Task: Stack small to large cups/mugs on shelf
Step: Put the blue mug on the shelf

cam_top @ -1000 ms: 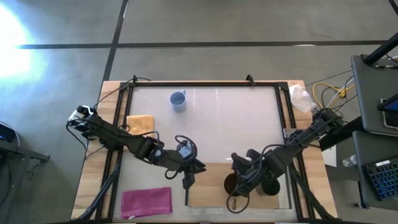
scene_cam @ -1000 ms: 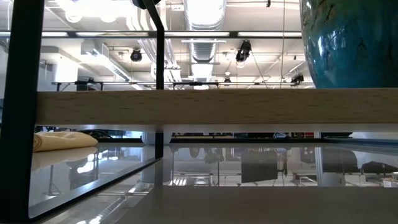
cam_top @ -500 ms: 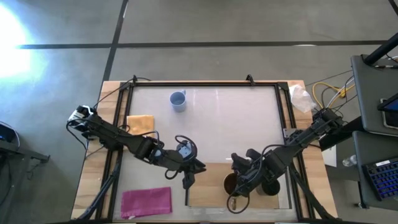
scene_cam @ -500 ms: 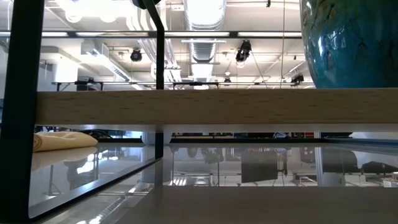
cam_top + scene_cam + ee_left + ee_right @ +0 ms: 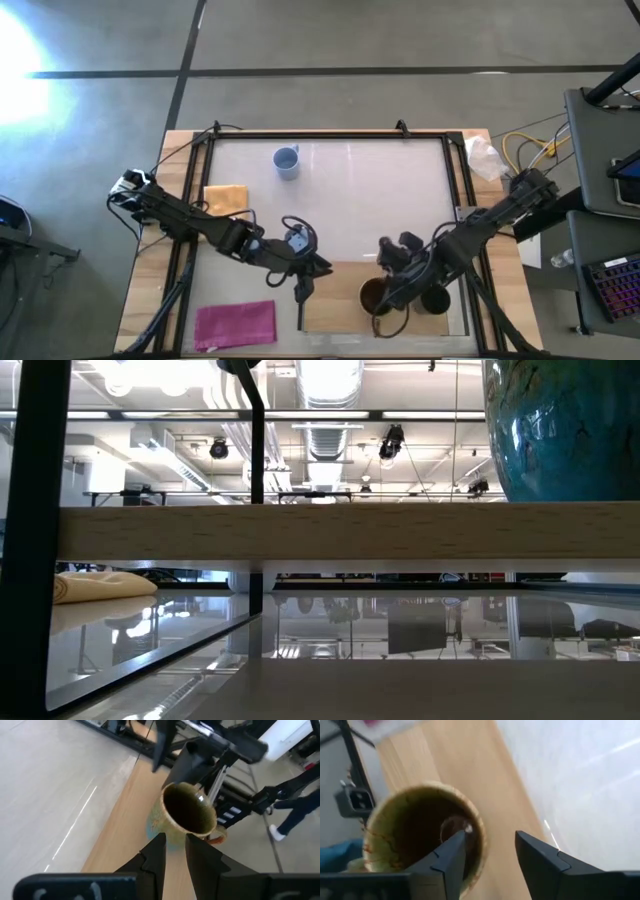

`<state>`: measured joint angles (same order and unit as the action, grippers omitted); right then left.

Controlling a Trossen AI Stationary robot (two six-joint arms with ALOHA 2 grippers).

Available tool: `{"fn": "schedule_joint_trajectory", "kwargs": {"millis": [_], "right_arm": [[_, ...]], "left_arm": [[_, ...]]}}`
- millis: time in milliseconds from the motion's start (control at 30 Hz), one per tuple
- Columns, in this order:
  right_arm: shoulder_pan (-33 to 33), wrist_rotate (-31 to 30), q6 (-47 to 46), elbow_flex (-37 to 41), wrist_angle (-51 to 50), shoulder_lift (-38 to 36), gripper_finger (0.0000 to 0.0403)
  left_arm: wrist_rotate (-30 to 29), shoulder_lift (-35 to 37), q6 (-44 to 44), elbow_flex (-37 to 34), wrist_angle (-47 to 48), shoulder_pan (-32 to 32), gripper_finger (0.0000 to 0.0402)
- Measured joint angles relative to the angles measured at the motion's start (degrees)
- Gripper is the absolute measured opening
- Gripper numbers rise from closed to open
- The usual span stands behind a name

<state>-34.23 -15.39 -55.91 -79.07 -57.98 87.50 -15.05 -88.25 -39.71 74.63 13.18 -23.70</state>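
A brown mug [image 5: 373, 296] with a yellowish handle stands upright on the shelf's light wooden board [image 5: 335, 305] near the table's near edge; it also shows as mug [image 5: 187, 815] and mug [image 5: 420, 835]. Its teal outer wall [image 5: 565, 430] rises above the board's edge [image 5: 350, 535]. A black cup [image 5: 437, 299] stands just right of it, partly under the right arm. A light blue mug [image 5: 287, 161] stands on the table near the far edge. My right gripper [image 5: 392, 280] [image 5: 490, 852] is open over the brown mug's rim. My left gripper [image 5: 308, 270] [image 5: 175, 850], narrowly open, waits left of the board. My right gripper comes at the brown mug from above, slanting in from the table's right. One finger [image 5: 452, 857] stands over the mug's inside at the rim [image 5: 475, 827] and the other finger [image 5: 537, 857] outside it. Whether either finger touches the rim, I cannot tell. The mug stands upright on the board.
A yellow cloth [image 5: 225, 198] [image 5: 95, 585] lies at the table's left and a pink cloth [image 5: 236, 323] at the near left corner. Dark frame uprights [image 5: 258, 480] edge the shelf. A clear bag [image 5: 483, 155] sits at the far right corner.
My right gripper has shifted a little toward the table's far side. The brown mug has stayed where it was on the board.
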Motion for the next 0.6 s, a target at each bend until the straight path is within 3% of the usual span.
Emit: {"fn": "schedule_joint_trajectory", "kwargs": {"millis": [333,400,600], "right_arm": [[5.09,-4.86,4.94,0.0,-0.09,-10.34,0.0167],[5.21,-5.66,5.41,0.0,-0.34,-11.98,0.0167],[5.2,-11.2,3.38,0.0,-9.04,-15.43,0.0169]], "left_arm": [[-1.75,-1.83,3.01,0.05,-17.67,2.63,0.0059],[-1.68,-1.12,4.24,1.13,-13.49,4.62,0.0059],[0.84,2.72,7.08,11.75,18.13,16.77,0.0059]]}}
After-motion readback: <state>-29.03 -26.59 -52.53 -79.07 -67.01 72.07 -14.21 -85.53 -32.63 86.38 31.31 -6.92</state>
